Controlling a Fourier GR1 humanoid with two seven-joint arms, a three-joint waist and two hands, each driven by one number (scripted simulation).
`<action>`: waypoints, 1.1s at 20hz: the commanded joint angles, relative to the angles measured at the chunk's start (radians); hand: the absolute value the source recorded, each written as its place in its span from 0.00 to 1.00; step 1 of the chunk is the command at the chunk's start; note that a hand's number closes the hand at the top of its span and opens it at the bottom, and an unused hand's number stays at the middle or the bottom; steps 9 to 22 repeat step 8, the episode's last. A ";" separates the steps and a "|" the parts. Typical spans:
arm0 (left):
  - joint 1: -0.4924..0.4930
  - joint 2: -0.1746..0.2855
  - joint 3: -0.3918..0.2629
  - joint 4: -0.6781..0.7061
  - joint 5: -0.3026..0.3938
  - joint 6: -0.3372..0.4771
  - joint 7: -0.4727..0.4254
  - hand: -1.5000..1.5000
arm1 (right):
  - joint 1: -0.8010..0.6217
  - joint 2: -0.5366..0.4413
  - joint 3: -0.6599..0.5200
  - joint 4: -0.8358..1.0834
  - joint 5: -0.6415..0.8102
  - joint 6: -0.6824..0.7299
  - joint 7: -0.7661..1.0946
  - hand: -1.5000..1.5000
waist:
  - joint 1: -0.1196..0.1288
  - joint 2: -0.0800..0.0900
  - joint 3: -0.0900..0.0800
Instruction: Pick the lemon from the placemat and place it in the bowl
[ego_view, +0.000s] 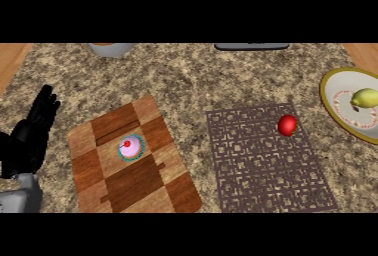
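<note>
Left hand (33, 131), at the view's left edge: black, fingers straight and pointing up, spread a little, holding nothing. It stands over the speckled stone surface (192, 80), beside the left edge of the cutting board (140, 185) and not touching it.

Yellow-green fruit: lying on the plate (328, 87) at the right edge of the view. The plate is cream with a darker rim and is partly cut off by the frame.

Placemat (266, 170): dark, with a woven pattern, lying flat right of centre, just beside the plate. The lemon, red and oval, rests on its upper right part.

Cutting board: chequered wood, lying at a slant left of the placemat, with a strip of bare surface between them. Near its middle sits a small round item (131, 147), pink with a red dot and a teal rim, possibly a cupcake; too small to confirm.

Far edge: a grey bowl (111, 49) at upper left and a dark flat object (251, 46) at upper centre, both cut off.
</note>
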 joint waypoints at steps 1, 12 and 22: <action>-0.050 0.036 0.022 0.022 0.009 -0.021 0.042 0.50 | 0.140 0.051 -0.050 -0.129 -0.112 0.178 0.029 0.00 | -0.009 0.000 -0.001; 0.001 -0.017 0.004 -0.027 -0.012 -0.001 0.009 0.50 | 0.265 0.126 -0.077 -0.376 -0.283 0.269 0.078 0.00 | 0.020 0.006 0.000; 0.001 -0.017 0.004 -0.027 -0.012 -0.001 0.009 0.50 | 0.265 0.126 -0.077 -0.376 -0.283 0.269 0.078 0.00 | 0.020 0.006 0.000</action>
